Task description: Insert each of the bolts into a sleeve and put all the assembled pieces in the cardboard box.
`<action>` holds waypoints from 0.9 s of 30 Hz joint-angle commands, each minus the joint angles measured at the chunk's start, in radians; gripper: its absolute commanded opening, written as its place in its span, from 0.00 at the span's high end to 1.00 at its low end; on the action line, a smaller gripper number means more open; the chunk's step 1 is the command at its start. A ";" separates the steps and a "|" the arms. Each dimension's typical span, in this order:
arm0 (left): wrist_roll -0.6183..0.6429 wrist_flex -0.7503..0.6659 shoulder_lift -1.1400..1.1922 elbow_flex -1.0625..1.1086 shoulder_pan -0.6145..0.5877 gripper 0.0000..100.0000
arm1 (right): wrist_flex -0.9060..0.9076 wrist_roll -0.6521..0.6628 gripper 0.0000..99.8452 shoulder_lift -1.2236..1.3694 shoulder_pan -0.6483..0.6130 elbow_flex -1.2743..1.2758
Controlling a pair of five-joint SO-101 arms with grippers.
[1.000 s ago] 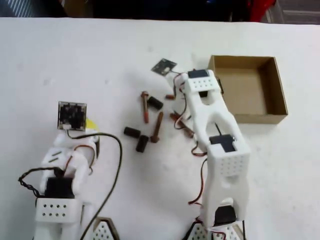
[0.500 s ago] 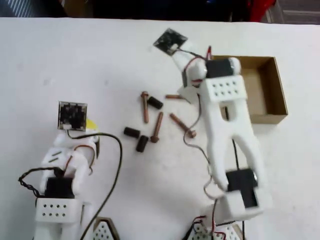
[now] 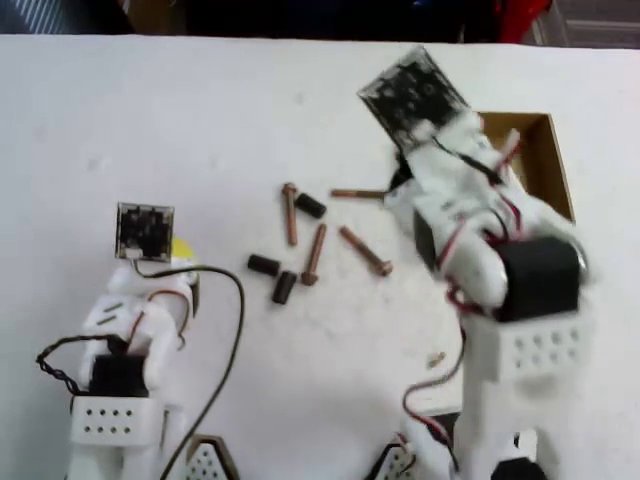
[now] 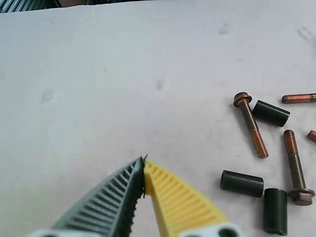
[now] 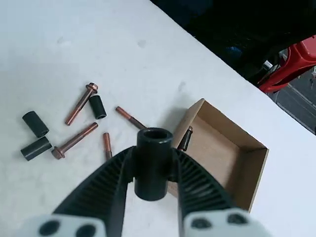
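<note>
My right gripper (image 5: 154,157) is shut on an upright black sleeve (image 5: 153,140), held above the table beside the cardboard box (image 5: 224,155). A short dark rod pokes out past the sleeve at the box's near wall; I cannot tell what it is. Several copper bolts lie loose on the table, among them one (image 3: 290,213) beside a sleeve (image 3: 310,206) and another (image 3: 365,250). Two more sleeves (image 3: 264,265) (image 3: 284,287) lie close together. My left gripper (image 4: 143,163) is shut on nothing, low over bare table well to the side of a bolt (image 4: 252,126).
The raised right arm (image 3: 480,230) covers the left part of the box (image 3: 545,150) in the high view. The left arm (image 3: 130,330) rests at the front left. White table (image 3: 180,110) stretches free behind and left of the parts.
The right arm has pulled back from the bolts and risen, its wrist swinging right toward the box. The left arm and the loose parts have stayed put.
</note>
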 commanded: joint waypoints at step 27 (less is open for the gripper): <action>-0.072 -0.018 -0.010 -0.009 0.044 0.98 | -0.128 -0.181 0.98 -0.653 -0.004 0.631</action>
